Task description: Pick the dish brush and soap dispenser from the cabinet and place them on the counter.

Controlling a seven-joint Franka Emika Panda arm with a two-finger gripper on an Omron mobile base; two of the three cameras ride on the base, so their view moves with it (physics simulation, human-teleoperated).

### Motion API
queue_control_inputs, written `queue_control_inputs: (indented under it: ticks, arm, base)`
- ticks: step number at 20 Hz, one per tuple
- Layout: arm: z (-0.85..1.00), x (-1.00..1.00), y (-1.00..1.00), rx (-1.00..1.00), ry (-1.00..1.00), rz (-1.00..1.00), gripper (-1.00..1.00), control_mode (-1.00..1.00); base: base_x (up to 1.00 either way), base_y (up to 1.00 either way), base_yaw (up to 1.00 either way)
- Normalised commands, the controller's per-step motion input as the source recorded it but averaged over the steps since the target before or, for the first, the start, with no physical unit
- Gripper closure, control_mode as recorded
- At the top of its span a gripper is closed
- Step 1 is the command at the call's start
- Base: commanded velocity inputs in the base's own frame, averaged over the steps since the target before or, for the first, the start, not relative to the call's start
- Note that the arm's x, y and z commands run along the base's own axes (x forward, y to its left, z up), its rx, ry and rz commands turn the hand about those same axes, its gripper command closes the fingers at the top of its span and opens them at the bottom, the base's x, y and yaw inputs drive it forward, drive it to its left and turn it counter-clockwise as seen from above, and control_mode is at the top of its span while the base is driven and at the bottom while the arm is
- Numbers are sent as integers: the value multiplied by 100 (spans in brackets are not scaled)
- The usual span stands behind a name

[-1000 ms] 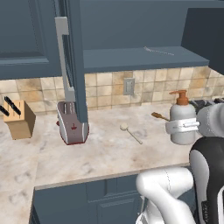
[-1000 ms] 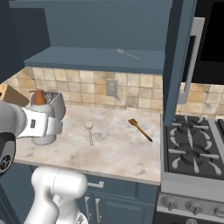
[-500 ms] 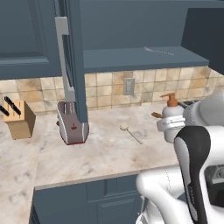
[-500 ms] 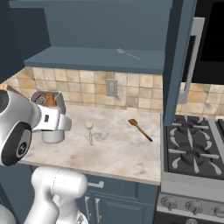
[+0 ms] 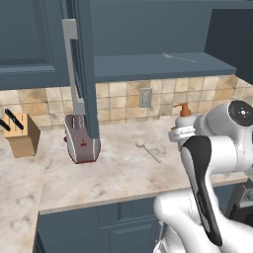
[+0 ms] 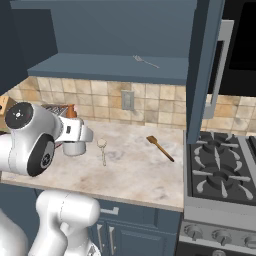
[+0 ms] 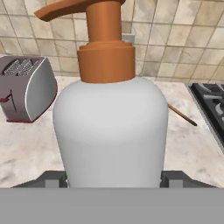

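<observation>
Moved: arm swung along over the tabletop since a second ago, carrying the soap dispenser sideways, still held up above the stone.
Toaster: toaster sits left by the open cabinet door, out of the way.
Dish brush: dish brush already lies flat on the stone, mid-counter.
Jaws: gripper spread wide, clamped either side of the bottle's body, keeping it upright.

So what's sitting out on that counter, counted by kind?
Soap dispenser: 0
Dish brush: 1
Orange-brown stick utensil: 1
Toaster: 1
Knife block: 1
Total: 4
</observation>
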Motion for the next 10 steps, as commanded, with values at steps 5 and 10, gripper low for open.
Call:
queue_control_inputs:
  ticks: [5,10]
  arm:
    - [-76,52,-14,-2,-24,-2,100,-100]
    - [-84,49,-10,-2,-22,-2,100,-100]
  base:
    - [0,0,0]
    - [0,0,0]
